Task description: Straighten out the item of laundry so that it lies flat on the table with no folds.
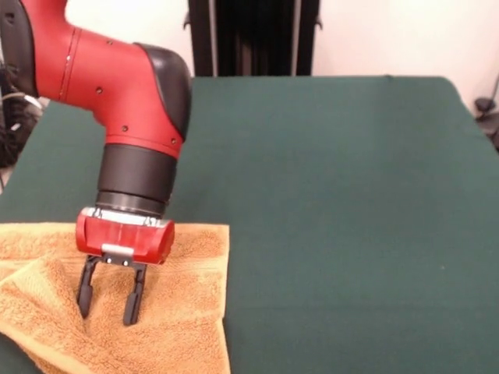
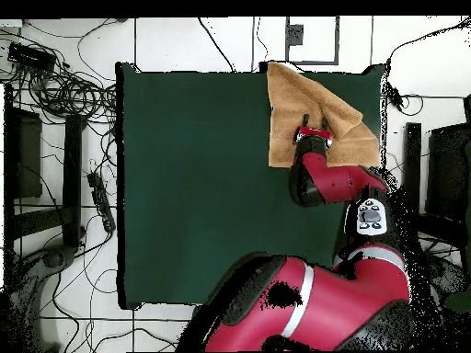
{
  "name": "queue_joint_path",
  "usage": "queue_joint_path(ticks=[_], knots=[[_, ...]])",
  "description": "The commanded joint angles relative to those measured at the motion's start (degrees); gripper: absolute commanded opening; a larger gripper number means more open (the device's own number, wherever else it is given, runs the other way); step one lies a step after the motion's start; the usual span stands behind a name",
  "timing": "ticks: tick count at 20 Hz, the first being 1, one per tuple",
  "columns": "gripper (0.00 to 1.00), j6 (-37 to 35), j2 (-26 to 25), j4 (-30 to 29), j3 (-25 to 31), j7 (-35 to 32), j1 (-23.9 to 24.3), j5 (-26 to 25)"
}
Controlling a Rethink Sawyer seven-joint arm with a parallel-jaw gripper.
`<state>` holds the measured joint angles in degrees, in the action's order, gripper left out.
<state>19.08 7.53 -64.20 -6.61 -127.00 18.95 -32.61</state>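
You see the small orange-tan terry-cloth towel [image 1: 168, 312] at the near left corner of the large table covered in dark green cloth [image 1: 335, 202], and its near edge runs out of the front view at the bottom. The towel's right edge runs straight, close to the table's middle line. On the towel's left part a thick fold crosses the cloth on a slant, so the towel does not lie flat there. A woven band shows as a fainter stripe along the towel's far side.

Above the towel you find the black two-fingered gripper [image 1: 108, 310] under its red housing. Its fingers [image 1: 133, 300] stand spread apart, pointing down, with nothing between them. The tips sit at the towel's surface just beside the fold; you cannot tell from the front view whether they press into the cloth or only touch it.

Behind the gripper the red and black robot arm [image 1: 125, 86] rises away from the towel toward the upper left.

In the overhead view the towel [image 2: 292, 103] lies at the table's [image 2: 202, 184] far right corner, reaching the table's far edge, with the gripper [image 2: 315, 120] over the towel's middle.
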Motion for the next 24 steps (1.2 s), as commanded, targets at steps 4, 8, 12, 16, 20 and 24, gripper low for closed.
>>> queue_joint_path(ticks=[4, 8, 12, 16, 20, 24], knots=[[1.00, -27.77, -1.78, -1.94, 22.15, 7.41, 6.25, -2.19], [1.00, -40.20, -2.80, -5.25, 24.63, 9.13, 6.22, 3.17], [1.00, -43.32, -1.68, -7.39, 20.78, 3.91, 2.22, 6.41], [1.00, -47.15, -1.63, -8.71, 18.33, -0.95, -0.27, 10.52], [1.00, -48.07, -0.82, -11.15, 17.82, -3.14, -1.13, 13.08], [1.00, -48.57, 0.42, -13.71, 17.52, -4.41, -1.64, 14.99]])
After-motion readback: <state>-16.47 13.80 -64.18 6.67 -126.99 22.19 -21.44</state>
